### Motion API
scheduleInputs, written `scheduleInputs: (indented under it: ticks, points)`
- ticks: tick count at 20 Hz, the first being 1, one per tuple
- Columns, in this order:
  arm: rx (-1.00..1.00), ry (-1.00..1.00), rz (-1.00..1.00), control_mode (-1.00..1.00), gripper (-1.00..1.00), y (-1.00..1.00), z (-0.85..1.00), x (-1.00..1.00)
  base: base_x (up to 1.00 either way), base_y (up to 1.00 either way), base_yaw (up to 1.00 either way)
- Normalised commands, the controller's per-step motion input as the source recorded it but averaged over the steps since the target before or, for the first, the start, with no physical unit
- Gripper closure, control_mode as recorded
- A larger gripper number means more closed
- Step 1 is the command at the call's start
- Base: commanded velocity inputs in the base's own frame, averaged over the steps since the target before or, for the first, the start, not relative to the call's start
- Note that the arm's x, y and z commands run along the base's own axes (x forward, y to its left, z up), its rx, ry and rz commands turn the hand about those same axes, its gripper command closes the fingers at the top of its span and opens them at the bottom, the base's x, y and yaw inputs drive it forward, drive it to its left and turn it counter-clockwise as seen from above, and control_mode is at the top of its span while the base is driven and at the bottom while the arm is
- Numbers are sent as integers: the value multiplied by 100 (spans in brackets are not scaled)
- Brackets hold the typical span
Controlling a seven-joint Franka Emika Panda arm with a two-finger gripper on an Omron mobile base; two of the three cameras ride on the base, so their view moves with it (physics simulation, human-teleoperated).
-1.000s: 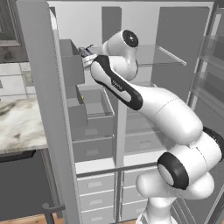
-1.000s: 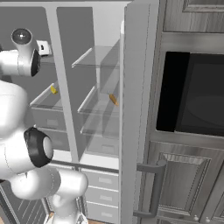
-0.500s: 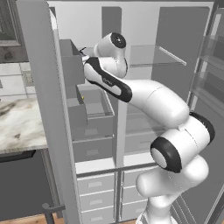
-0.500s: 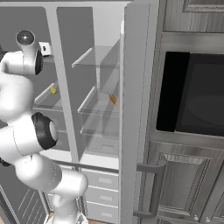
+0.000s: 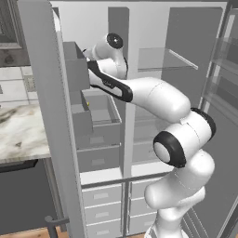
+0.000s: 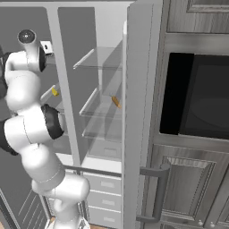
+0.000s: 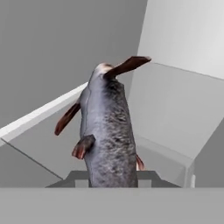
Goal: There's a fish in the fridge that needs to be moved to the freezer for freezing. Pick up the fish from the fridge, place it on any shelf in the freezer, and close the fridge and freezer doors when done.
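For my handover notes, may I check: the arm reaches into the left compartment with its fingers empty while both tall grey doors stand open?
Not empty: the hand view shows the grey speckled fish with reddish-brown fins held between the fingers. The rest stands.

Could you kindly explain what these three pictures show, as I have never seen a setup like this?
This is a simulated kitchen with a white robot arm on a driving base. Two pictures come from cameras on the base, behind the arm to its left and right. The third comes from a camera on the hand, looking along the gripper. The arm reaches into an open grey side-by-side unit with glass shelves and grey drawers. In the hand view the gripper holds a grey fish with reddish fins. A small orange item lies on a shelf in the right compartment. A dark oven stands beside the unit.
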Motion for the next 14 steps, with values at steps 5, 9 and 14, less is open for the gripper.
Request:
scheduleInputs:
  ticks: [5,9,14]
  points:
    - [-4,12,0,-100,100,10,-5,49,0,0,0]
    - [0,14,0,-100,100,0,-31,44,0,0,0]
    - [0,8,0,-100,-100,29,-65,39,0,0,0]
